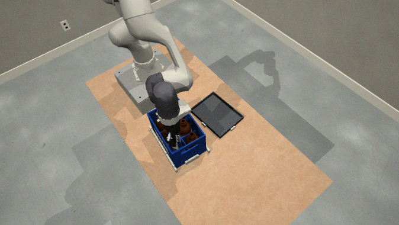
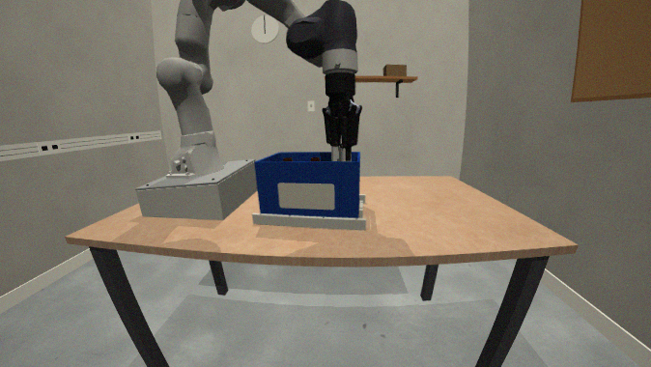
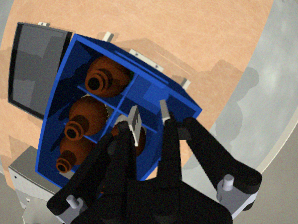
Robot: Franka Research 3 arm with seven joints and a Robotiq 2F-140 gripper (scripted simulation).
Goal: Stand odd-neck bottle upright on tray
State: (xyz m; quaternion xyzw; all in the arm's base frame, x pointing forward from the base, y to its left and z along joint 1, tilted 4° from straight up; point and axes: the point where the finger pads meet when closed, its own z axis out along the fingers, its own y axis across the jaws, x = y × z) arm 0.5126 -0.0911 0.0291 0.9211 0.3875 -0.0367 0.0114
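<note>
The blue crate [image 1: 193, 151] [image 2: 268, 188] [image 3: 60, 102] stands level. Brown bottles stand in its compartments. One bottle [image 1: 192, 138] [image 3: 111, 75] is in the near corner on the tray side, another [image 1: 184, 128] [image 3: 89, 114] beside it, and a third [image 3: 75, 149] beyond that. Two more [image 1: 166, 134] [image 1: 159, 124] are partly hidden by the arm. I cannot tell which neck differs. My gripper [image 1: 174, 143] [image 2: 341, 155] [image 3: 150, 111] points down, fingertips inside the crate's rim at the bottle-free near compartment. Its fingers are open a little, with nothing between them. The black tray [image 1: 213, 115] [image 3: 37, 70] holds no bottle.
Pale guide strips [image 1: 161, 145] [image 2: 309, 221] run along the crate's base. Small pale blocks [image 1: 232, 128] sit at the tray's edge. The robot's grey base [image 1: 130, 84] [image 2: 181, 200] is behind the crate. The crate's divider walls [image 3: 131, 82] are close to the fingers.
</note>
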